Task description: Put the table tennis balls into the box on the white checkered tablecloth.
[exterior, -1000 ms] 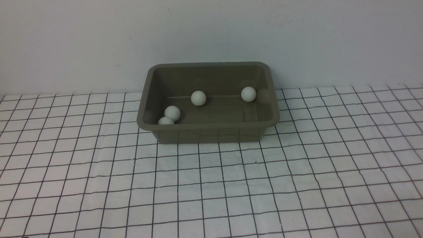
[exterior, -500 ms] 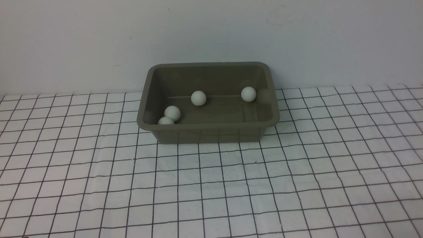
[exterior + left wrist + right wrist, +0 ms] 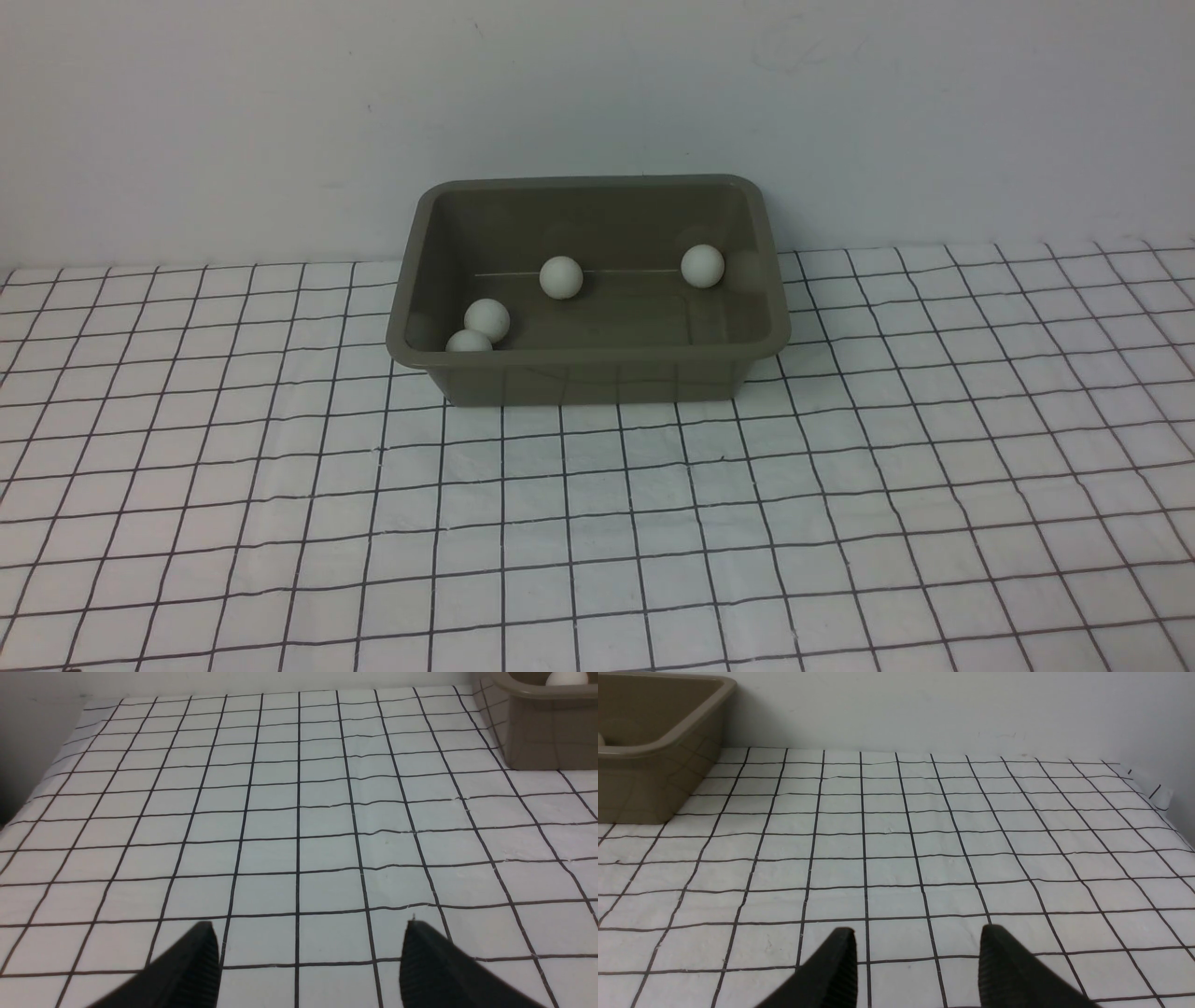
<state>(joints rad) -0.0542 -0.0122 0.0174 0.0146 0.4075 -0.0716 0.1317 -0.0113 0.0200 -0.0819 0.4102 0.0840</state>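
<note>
Black fingers of my left gripper (image 3: 308, 961) are standing wide apart over bare cloth, gripping nothing, and my right gripper (image 3: 917, 966) is gaping too, a little narrower, equally empty. Both are hanging back at the near side of the white checkered tablecloth (image 3: 597, 523), out of the front view. From my left gripper the box (image 3: 588, 369) is lying far and to the right; from my right gripper it is lying far and to the left, so neither arm is looking clearly nearer. Its long axis is running left to right. Inside it all four table tennis balls (image 3: 561, 277) are resting: two touching in the near left corner, two along the far wall. I am judging the task done, with nothing left to fetch.
</note>
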